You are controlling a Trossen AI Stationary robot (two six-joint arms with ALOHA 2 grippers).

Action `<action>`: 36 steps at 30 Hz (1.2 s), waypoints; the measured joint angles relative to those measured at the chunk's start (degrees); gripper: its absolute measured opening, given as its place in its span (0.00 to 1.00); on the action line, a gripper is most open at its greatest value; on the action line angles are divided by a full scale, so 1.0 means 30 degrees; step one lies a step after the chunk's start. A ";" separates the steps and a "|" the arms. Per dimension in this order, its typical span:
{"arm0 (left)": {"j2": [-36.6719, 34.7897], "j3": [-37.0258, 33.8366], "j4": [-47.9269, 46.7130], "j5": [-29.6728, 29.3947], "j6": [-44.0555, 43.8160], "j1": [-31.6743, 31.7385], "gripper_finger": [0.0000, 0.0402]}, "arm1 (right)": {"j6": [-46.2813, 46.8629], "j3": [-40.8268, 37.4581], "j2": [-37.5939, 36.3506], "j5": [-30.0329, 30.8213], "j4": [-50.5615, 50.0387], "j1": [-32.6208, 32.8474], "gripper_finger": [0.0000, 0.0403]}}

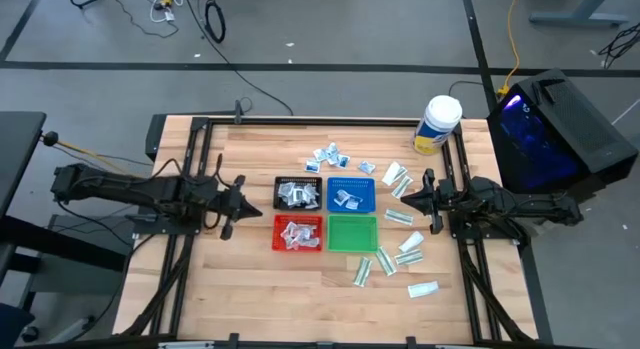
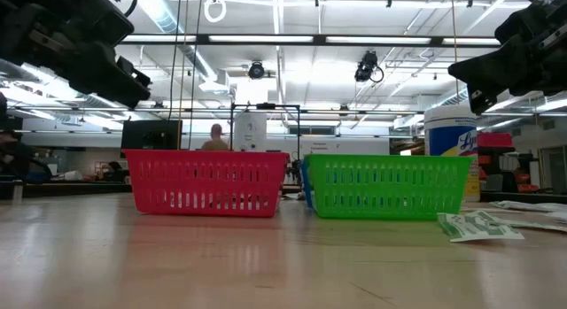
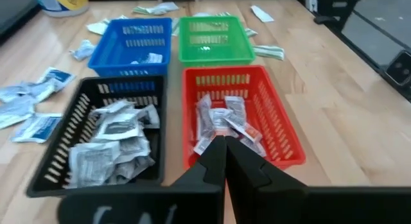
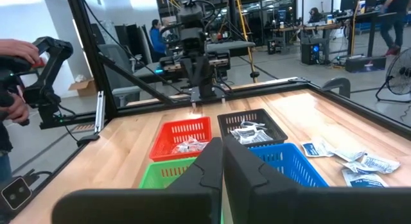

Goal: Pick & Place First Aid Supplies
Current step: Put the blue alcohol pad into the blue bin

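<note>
Packets (image 1: 336,156) of first aid supplies lie loose toward the tabletop's far edge and along its right edge (image 1: 399,251); others fill the black tray (image 1: 297,194), red tray (image 1: 298,233) and blue tray (image 1: 351,195). The green tray (image 1: 352,232) sits beside the red. Left gripper (image 1: 240,198) and right gripper (image 1: 408,197) hover at mid-table, jaws pressed together

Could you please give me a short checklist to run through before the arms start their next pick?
1. Left tool empty, shut, beside the trays: ok.
2. Right tool empty, shut, near the loose packets: ok.
3. Green tray free to receive: ok.
4. Green-and-white packets in the open, right of the trays: ok.
5. Blue-print packets behind the trays, unobstructed: ok.
6. Jar clear of the right arm's path: cannot tell.
</note>
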 joint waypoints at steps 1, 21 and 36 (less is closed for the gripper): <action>-0.0165 -0.0084 0.0038 -0.0003 0.0000 0.0130 0.03 | 0.0003 0.0001 0.0000 0.0000 0.0000 0.0004 0.04; -0.2700 -0.0481 -0.0076 0.0372 0.0026 0.1924 0.02 | 0.0003 0.0001 0.0000 0.0001 0.0007 -0.0003 0.04; -0.3518 -0.0445 -0.0148 0.0366 -0.0573 0.2110 0.03 | 0.0003 0.0000 0.0000 0.0000 0.0007 0.0002 0.04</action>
